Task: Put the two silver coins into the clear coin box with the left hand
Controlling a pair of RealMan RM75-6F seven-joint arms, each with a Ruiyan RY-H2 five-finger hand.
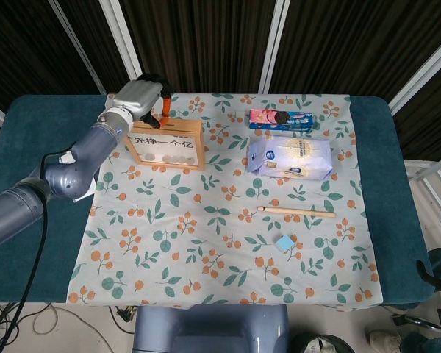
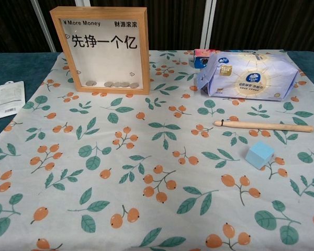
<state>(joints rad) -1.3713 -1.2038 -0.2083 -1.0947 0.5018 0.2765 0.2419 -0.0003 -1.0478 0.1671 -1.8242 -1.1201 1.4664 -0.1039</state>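
Head view alone shows left robot hand above coin box.

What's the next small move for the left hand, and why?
Probably ease the left hand down a touch. It hovers above the back top edge of the coin box, fingers pointing down at it. Several coins already lie inside; whether the fingers hold one is too small to tell.
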